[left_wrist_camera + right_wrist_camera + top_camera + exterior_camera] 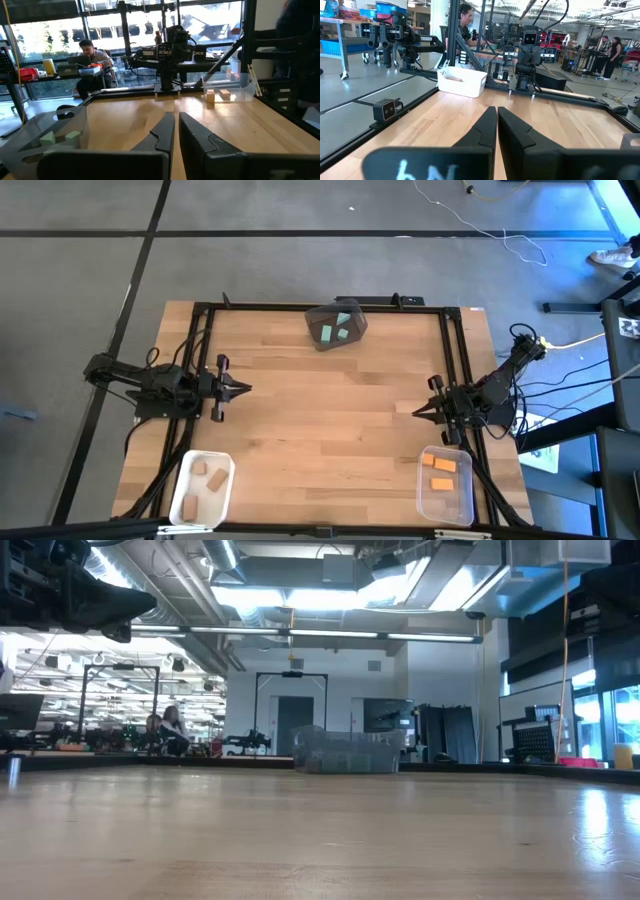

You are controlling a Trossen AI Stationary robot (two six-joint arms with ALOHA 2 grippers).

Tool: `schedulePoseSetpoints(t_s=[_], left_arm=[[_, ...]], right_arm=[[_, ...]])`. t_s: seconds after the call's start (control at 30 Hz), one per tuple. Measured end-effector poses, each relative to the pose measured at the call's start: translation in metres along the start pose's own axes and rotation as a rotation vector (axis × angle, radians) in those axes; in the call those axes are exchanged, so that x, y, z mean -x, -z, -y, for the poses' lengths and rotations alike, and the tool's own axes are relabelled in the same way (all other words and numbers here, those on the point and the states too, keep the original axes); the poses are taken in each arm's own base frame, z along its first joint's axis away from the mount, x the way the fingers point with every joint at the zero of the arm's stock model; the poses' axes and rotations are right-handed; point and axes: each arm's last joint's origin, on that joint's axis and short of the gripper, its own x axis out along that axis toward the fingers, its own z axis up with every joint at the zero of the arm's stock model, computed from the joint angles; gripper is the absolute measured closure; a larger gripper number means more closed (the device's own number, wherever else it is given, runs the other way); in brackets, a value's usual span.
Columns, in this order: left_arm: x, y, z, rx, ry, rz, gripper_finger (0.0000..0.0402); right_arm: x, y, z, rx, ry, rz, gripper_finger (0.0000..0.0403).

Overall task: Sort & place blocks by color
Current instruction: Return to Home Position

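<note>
Teal blocks [327, 333] lie in a dark grey bin [350, 320] at the table's far middle. Tan blocks [215, 479] lie in a white bin [186, 505] at the near left corner. Orange blocks [443, 465] lie in a clear bin [428, 498] at the near right. My left gripper [245, 388] hovers shut over the table's left side and points toward the right; its fingers [165, 130] hold nothing. At the right edge, my right gripper [416, 411] is shut, points left and touches nothing. No loose block shows on the wood.
A black frame [300, 306] runs along the table's edges. Bare wood [330, 430] spreads between the two grippers. A small camera [385, 109] sits on the frame at the near edge. Cables [560, 345] lie on the floor at the right; people sit beyond the table.
</note>
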Motion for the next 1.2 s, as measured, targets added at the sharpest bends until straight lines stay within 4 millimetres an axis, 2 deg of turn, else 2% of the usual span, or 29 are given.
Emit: schedulePoseSetpoints(t_s=[0.43,0.97,1.2], left_arm=[[0.0,0.0,0.0,0.0,0.0,0.0,0.0401],[0.0,0.0,0.0,0.0,0.0,0.0,0.0376],[0.0,0.0,0.0,0.0,0.0,0.0,0.0382]], right_arm=[[0.0,-0.0001,0.0,0.0,0.0,0.001,0.0385],[0.0,-0.0001,0.0,0.0,0.0,0.0,0.0385],[0.0,-0.0001,0.0001,0.0,0.001,0.0,0.0385]])
